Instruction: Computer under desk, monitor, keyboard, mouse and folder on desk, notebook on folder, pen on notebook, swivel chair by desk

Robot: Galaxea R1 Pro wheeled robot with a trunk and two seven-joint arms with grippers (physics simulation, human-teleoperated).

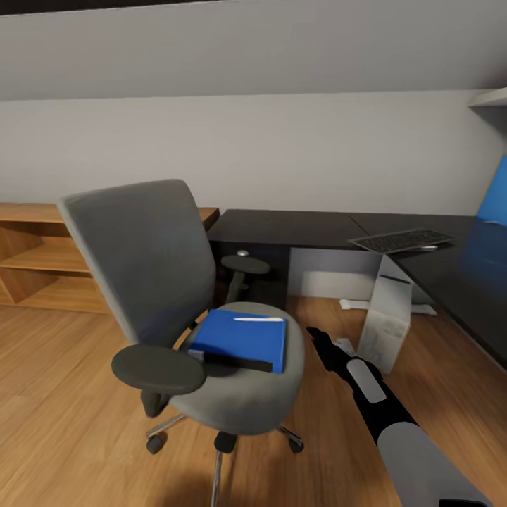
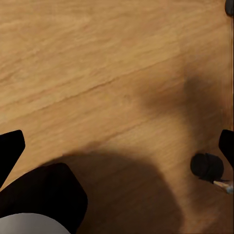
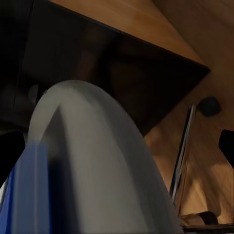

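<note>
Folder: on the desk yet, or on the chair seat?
On the chair. The folder lies flat on the swivel chair seat, the pen on top of it; the right gripper reaches beside the seat.

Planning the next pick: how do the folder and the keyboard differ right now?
The folder is bright blue and lies on the swivel chair seat; the keyboard is grey-framed with dark keys and already lies on the desk. The folder carries a white pen; the keyboard carries nothing. Both lie flat.

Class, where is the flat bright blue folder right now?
In the head view, the flat bright blue folder lies on the grey swivel chair's seat, left of the right gripper.
</note>
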